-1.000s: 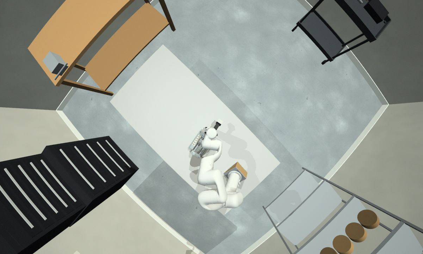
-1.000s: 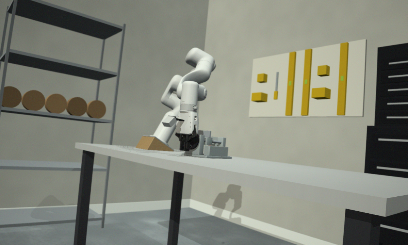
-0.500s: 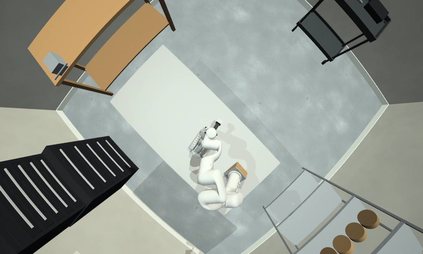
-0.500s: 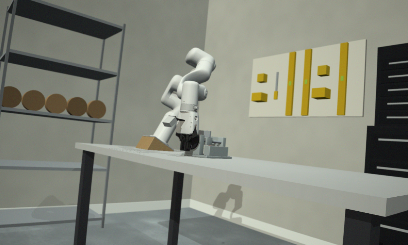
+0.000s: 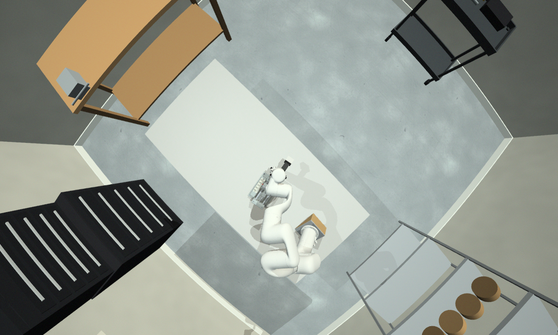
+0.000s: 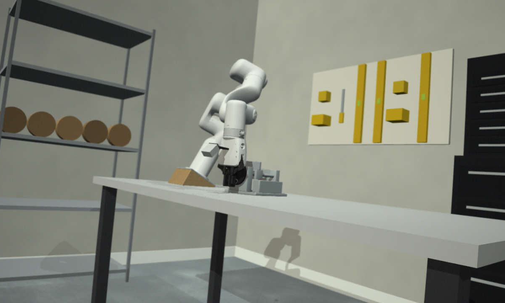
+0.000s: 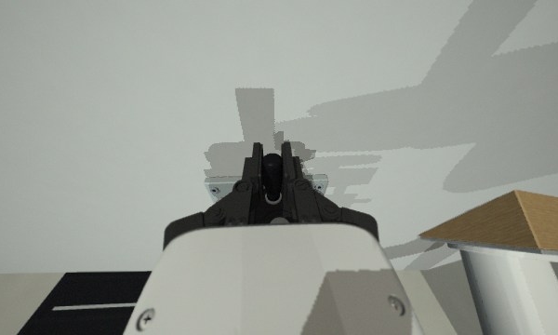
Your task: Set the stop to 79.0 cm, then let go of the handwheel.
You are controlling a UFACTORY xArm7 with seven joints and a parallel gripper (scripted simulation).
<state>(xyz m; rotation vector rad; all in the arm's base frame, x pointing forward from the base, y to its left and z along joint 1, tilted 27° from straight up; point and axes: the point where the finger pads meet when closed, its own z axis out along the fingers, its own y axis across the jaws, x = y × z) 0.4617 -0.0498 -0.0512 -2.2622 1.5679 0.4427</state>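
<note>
Wrist view shows the handwheel's black knob between the hand's fingers, gripped.

From my station I record: arm glossy white, rounded tubular links, bulbous joint housings. Pale grey band round the wrist. Housing white, tapered; one cross-head screw on its left, another on its right. My jaws: matte black, slim straight fingers, angular linkages, round pivots.
</note>
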